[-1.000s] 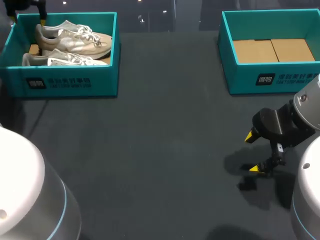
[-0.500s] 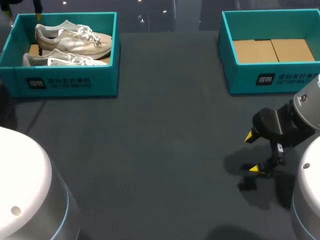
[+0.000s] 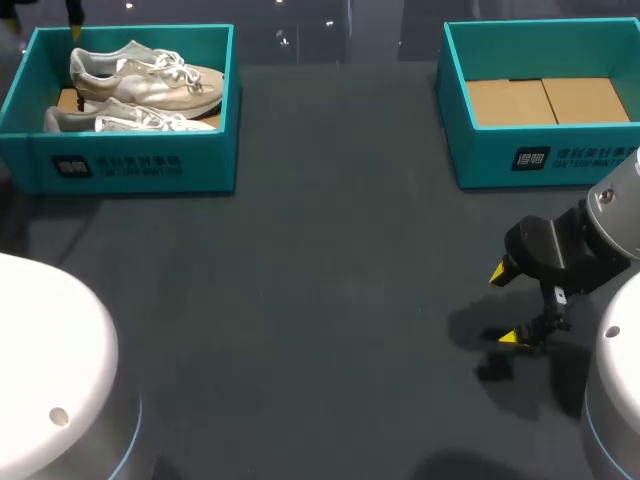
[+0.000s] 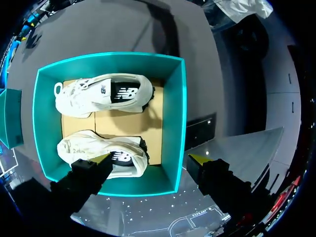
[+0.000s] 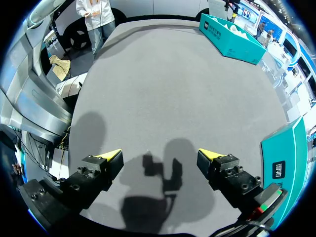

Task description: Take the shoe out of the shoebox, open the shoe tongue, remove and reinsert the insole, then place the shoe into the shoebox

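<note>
Two pale sneakers lie side by side in the teal left shoebox [image 3: 130, 165], the far shoe [image 3: 150, 75] and the near shoe [image 3: 130, 118]. My left gripper [image 4: 149, 159] hangs open above this box [image 4: 175, 123]. One tip is over the shoe [image 4: 98, 148] by the box wall and the other is outside that wall, while the second shoe [image 4: 98, 94] lies further ahead. In the head view both of its yellow fingertips [image 3: 73, 12] show, at the box's back corner. My right gripper [image 3: 505, 305] is open and holds nothing above bare table [image 5: 159, 154].
A second teal shoebox [image 3: 540, 160] with a bare cardboard floor stands at the back right, and its side [image 5: 286, 153] is close beside my right gripper. My left arm's white body [image 3: 50, 370] fills the front left corner. Dark table stretches between the boxes.
My left gripper has risen from the back corner of the left box toward the view's edge, and the white arm body has shifted right. The right arm has not moved.
</note>
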`<state>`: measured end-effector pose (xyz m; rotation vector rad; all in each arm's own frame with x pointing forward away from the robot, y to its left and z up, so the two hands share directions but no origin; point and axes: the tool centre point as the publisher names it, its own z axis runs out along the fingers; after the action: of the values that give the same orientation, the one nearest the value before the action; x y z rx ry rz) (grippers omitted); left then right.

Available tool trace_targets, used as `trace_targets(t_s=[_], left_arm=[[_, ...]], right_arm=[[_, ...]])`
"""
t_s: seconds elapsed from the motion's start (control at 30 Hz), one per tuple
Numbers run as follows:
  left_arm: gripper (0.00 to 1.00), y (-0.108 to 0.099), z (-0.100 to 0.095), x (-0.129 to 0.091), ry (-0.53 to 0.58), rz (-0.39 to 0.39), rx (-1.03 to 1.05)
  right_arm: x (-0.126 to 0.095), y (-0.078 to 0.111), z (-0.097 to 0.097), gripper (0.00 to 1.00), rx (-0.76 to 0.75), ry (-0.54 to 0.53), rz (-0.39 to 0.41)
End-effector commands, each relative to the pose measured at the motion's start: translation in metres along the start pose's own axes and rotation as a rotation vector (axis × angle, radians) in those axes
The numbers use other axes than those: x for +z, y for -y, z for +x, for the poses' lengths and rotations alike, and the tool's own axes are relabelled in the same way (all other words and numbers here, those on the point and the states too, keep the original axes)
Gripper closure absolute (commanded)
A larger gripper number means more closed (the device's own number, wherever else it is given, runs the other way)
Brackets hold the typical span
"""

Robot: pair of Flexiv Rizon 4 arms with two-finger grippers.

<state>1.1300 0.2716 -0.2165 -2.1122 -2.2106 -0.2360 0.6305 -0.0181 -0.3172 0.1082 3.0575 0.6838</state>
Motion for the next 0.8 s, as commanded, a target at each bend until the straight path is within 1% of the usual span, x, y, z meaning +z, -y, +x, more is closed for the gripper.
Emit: trace_targets(t_s=[0.03, 0.1, 0.57, 0.63, 0.8], left_arm=[[0.0, 0.024, 0.003, -0.006, -0.025, -0.003, -0.012], [0.0, 0.034, 0.007, -0.006, -0.053, 0.011, -0.062], [0.0, 0.034, 0.007, -0.006, -0.053, 0.011, -0.062], [0.0, 0.044, 0.007, 0.0, -0.061, -0.009, -0.054], [0.0, 0.064, 0.009, 0.013, -0.065, 0.005, -0.04]], right_arm=[[0.0, 0.0, 0.002, 0.0, 0.0, 0.004, 0.002], [0.0, 0.0, 0.002, 0.0, 0.0, 0.004, 0.002], [0.0, 0.0, 0.002, 0.0, 0.0, 0.004, 0.002], [0.0, 0.0, 0.002, 0.0, 0.0, 0.004, 0.002], [0.0, 0.0, 0.002, 0.0, 0.0, 0.004, 0.002]])
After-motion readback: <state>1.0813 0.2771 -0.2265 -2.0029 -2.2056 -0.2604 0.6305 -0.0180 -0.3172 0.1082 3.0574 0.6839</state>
